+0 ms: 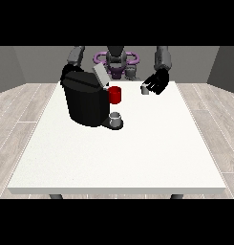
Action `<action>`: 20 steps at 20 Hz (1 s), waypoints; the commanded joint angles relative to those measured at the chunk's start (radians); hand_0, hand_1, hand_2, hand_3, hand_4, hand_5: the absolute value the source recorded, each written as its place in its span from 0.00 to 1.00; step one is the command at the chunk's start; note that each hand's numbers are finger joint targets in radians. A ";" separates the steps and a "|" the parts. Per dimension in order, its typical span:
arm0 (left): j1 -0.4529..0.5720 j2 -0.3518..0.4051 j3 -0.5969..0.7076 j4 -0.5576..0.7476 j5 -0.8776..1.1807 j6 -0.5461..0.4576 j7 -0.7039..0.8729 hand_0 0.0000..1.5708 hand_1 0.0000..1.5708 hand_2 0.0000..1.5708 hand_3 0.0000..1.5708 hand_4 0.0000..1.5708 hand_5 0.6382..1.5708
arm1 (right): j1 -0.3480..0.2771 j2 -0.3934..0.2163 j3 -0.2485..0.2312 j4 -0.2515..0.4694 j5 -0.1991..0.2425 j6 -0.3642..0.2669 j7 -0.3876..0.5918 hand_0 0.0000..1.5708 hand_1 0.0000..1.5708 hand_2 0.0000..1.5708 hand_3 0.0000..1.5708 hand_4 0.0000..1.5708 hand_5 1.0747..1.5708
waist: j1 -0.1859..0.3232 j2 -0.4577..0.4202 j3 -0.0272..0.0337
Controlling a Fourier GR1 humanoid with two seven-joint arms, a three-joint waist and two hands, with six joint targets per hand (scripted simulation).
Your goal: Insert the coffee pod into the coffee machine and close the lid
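The black coffee machine [85, 103] stands on the left half of the white table [137, 153], with its grey lid [100, 75] tilted up and open. A small grey cup [116, 117] sits on the machine's base at the front. The small silver coffee pod [145, 89] is near the table's far edge. The hand at the view's right [157, 81] hovers just right of the pod, fingers spread toward it, and I see no grasp. The hand at the view's left [67, 72] is mostly hidden behind the machine's top corner.
The machine's red pod holder is fixed to its front, above the grey cup. The robot's torso with purple rings [116, 60] is beyond the far edge. The table's near edge runs along the front.
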 commanded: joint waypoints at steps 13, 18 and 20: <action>-0.231 0.095 0.076 -0.034 0.009 -0.124 0.046 0.80 0.80 0.84 0.81 0.34 1.00 | -0.025 0.004 0.046 -0.064 0.006 0.019 0.011 0.00 0.00 0.00 0.00 0.33 1.00 | -0.095 0.030 -0.0004; -0.361 0.111 0.135 -0.010 0.044 -0.157 0.135 0.81 0.81 0.83 0.79 0.33 1.00 | -0.079 0.018 0.044 -0.075 -0.001 0.001 0.030 0.00 0.00 0.00 0.00 0.32 1.00 | -0.133 0.076 -0.0001; -0.388 0.149 0.157 0.004 0.041 -0.136 0.127 0.77 0.77 0.79 0.76 0.31 1.00 | -0.047 0.019 0.058 -0.083 0.013 0.016 -0.053 0.00 0.00 0.00 0.00 0.32 1.00 | -0.168 0.133 0.0000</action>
